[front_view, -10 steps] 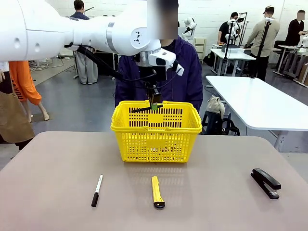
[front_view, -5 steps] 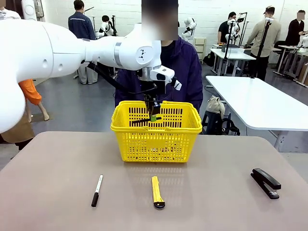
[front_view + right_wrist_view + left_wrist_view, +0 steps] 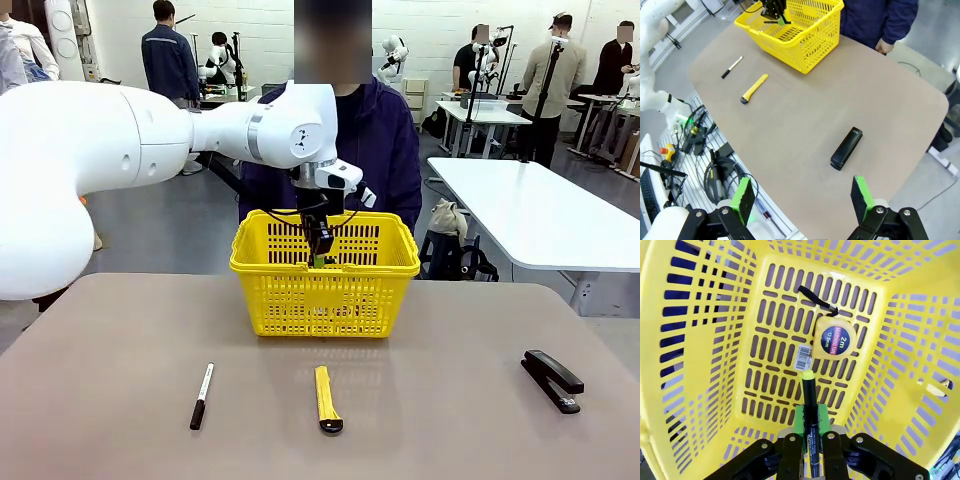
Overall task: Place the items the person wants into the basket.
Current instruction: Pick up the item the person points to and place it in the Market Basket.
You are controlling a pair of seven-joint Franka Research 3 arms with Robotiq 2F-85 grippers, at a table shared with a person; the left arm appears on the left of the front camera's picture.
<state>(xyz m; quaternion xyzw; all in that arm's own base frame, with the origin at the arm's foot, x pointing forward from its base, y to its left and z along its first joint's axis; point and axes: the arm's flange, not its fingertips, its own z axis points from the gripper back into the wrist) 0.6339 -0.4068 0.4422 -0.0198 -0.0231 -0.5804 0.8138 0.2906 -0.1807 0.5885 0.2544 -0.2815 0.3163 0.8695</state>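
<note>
- Front view: my left pincer dips inside the basket; the utility knife lies on the worktop, well short of it.
- Left wrist view: my left pincer is clamped on the pen, with the tape measure just beyond the pen's tip.
- Right wrist view: my right pincer stands with jaws apart above the worktop.

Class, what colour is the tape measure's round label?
Black, red-rimmed. The tape measure shows best in the left wrist view.

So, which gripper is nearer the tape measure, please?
Left: the left gripper, gripping a pen, hangs over the tape measure; the right gripper hovers far off, past the stapler.
</note>
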